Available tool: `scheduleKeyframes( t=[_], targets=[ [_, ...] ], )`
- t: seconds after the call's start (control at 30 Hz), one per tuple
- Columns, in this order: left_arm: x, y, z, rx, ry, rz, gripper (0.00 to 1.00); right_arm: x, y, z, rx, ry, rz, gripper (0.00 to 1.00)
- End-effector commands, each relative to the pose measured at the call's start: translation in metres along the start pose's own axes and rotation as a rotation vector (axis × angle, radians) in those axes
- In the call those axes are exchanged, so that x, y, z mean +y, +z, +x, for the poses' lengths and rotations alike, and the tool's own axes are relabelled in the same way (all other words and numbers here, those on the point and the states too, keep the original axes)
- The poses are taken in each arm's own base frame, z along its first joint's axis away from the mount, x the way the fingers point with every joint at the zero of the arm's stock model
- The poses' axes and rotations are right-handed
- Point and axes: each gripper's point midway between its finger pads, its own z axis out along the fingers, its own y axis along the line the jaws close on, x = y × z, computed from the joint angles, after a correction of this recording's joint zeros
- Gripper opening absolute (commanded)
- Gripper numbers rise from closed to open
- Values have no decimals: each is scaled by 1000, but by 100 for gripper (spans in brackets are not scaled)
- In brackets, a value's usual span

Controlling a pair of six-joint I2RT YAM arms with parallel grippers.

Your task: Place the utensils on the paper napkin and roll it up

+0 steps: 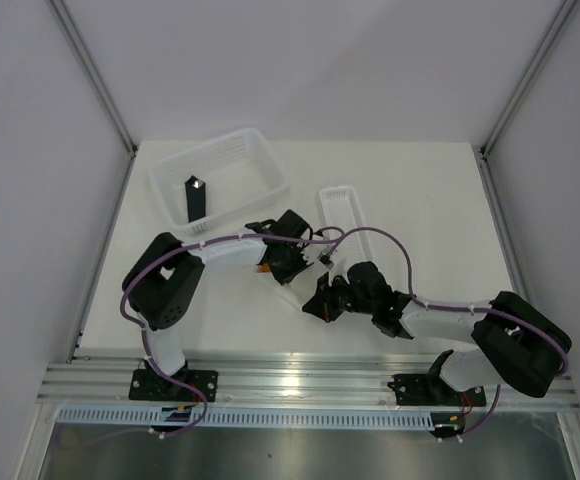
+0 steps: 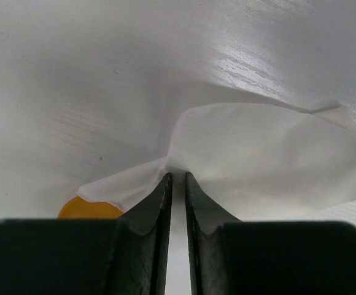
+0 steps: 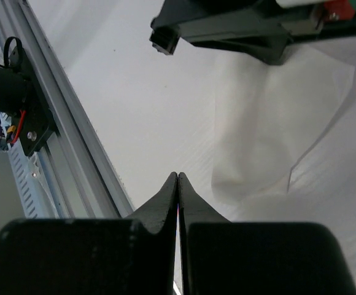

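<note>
White paper napkin point(image 2: 258, 153) sits pinched at a fold by the left gripper point(image 2: 177, 179), with 1 orange utensil point(image 2: 89, 209) peeking out at its edge at 8 o'clock. The right gripper point(image 3: 178, 179), clenched on nothing, has the paper napkin lying off at 1 o'clock, so the left arm is nearer.

Bright, even overhead lighting.
Glare streaks the surface point(image 2: 270, 55); shadows soft; wrist views blur near the lens.

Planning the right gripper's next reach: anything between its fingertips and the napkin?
Nothing: in the right wrist view only bare table separates the right gripper from the napkin.
</note>
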Motion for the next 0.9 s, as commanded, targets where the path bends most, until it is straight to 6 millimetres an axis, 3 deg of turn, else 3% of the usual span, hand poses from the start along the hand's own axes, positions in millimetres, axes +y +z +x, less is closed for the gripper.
scheduleKeyframes(
  t=[0.0, 0.2, 0.43, 0.7, 0.87],
  targets=[
    [6, 11, 21, 85, -18, -24, 17, 8, 6, -30, -103, -104, -31, 0],
    [7, 12, 20, 88, -21, -28, 16, -28, 24, 1, 22, -44, 87, 0],
    [8, 13, 20, 97, -22, -29, 16, -52, 17, 31, 109, 26, 182, 0],
    [9, 12, 19, 95, -28, -34, 16, -54, 5, 38, 100, 37, 205, 0],
    [8, 11, 18, 91, -32, -28, 16, -36, -5, 16, -24, -21, 150, 0]
  ],
)
